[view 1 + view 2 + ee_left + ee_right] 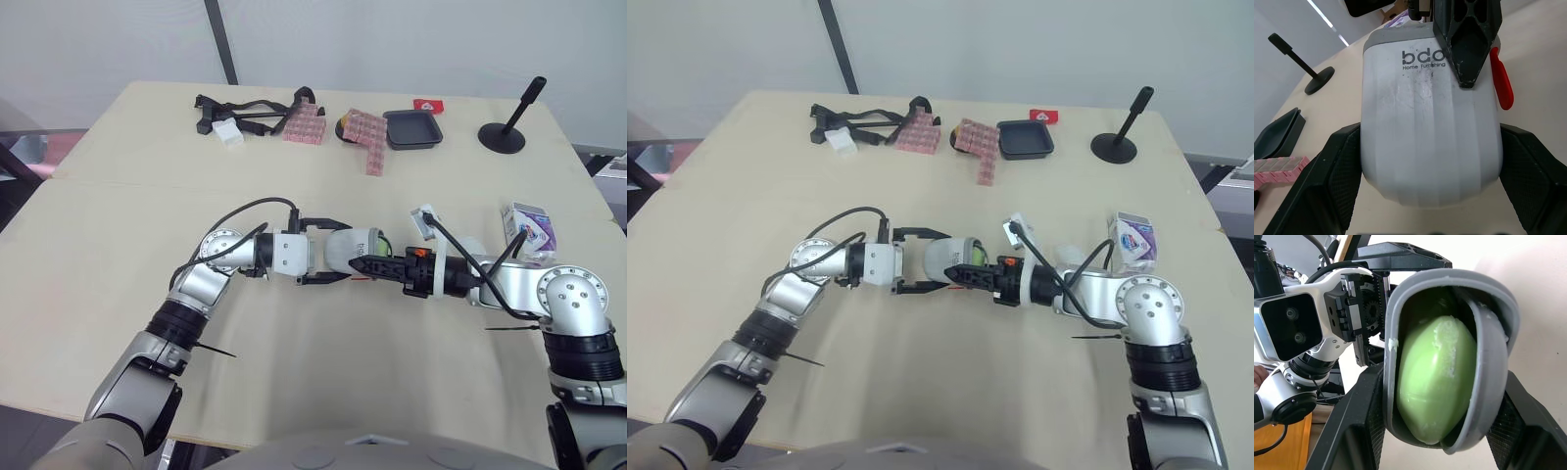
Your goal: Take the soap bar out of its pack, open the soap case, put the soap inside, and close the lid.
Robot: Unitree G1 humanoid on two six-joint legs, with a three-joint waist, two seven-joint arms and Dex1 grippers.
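Observation:
The grey-white soap case (349, 245) sits at the middle of the table, caught between both grippers. My left gripper (340, 251) has its fingers (1337, 181) against the case's two sides. From the other end my right gripper (366, 262) clamps it, one finger (1466, 49) lying on the printed top face. The lid stands ajar, and the green soap bar (1435, 382) lies inside the case (1488, 396). The purple and white soap pack (529, 227) stands near the table's right edge, beside my right arm.
Along the far edge lie black straps (245, 110), two stacks of pink blocks (305, 124), a black tray (412, 128), a small red item (428, 105) and a black stand (506, 132). Bare table lies in front of the grippers.

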